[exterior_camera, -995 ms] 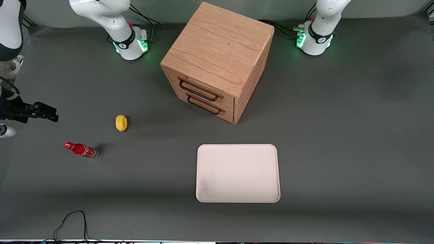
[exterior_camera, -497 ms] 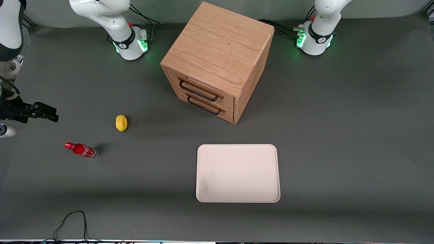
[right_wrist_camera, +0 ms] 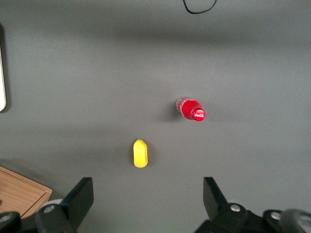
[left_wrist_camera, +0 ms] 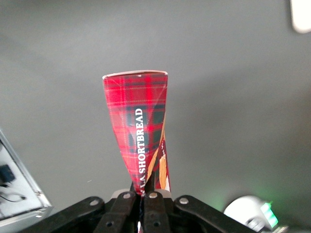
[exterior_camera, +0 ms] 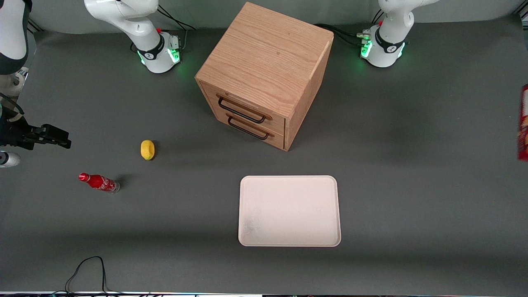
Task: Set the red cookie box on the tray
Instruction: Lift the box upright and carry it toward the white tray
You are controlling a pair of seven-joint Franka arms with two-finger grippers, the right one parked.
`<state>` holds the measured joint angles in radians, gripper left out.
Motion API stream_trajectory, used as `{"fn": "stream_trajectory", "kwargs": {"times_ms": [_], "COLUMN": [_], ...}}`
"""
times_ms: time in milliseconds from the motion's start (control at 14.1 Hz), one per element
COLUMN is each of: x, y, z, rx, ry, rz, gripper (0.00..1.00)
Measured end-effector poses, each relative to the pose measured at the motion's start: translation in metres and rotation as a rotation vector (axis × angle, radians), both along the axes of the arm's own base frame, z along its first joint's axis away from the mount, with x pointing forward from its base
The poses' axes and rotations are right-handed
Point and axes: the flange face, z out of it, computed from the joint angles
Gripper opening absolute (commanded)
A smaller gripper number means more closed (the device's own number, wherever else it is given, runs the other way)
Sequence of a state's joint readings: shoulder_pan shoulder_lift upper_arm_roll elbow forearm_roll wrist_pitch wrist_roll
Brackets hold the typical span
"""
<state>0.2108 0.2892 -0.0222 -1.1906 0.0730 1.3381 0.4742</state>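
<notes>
**Q:** Front view first. What do you log?

**A:** Red cookie box (exterior_camera: 524,122) shows only as a thin upright strip at the frame edge, toward my working arm's end of the table, well apart from the tray (exterior_camera: 289,210). Tray lies flat on the grey table (exterior_camera: 412,198), nearer the camera than the wooden drawer cabinet (exterior_camera: 264,76). My own gripper is out of this view. Toward the parked arm's end: a yellow lemon-like object (exterior_camera: 147,149) and a small red soda bottle (exterior_camera: 99,182) lying on its side. A black cable (exterior_camera: 88,272) loops at the table's near edge.

**Q:** And the wrist camera on your arm?

**A:** My gripper (left_wrist_camera: 144,196) is clamped on one end of the red cookie box (left_wrist_camera: 139,126); fingers (left_wrist_camera: 154,208) pressed close together against the cardboard. The box sticks straight out from the fingertips, tartan face with white "SHORTBREAD" lettering toward the lens, free end clear of the table. A corner of something cream-white (left_wrist_camera: 301,14) shows at the frame's edge; I can't tell whether it is the tray.

**Q:** Right wrist view?

**A:** Neither box nor my gripper in it. The yellow object (right_wrist_camera: 140,153) and the soda bottle (right_wrist_camera: 191,109) lie apart on the table.
</notes>
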Motion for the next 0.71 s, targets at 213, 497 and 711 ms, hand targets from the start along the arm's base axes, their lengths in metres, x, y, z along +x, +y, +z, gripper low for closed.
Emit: {"fn": "stream_trajectory", "kwargs": {"times_ms": [213,497,711], "x": [0.024,0.039,0.044], "y": [-0.092,-0.216,-0.288], "z": [-0.009,-0.024,-0.045], "rx": [0.003,0.003,-0.016], "ry": [-0.012,-0.046,-0.057], "rz": [0.135,0.261,0.289], "gripper": [0.0,0.0,0.0]}}
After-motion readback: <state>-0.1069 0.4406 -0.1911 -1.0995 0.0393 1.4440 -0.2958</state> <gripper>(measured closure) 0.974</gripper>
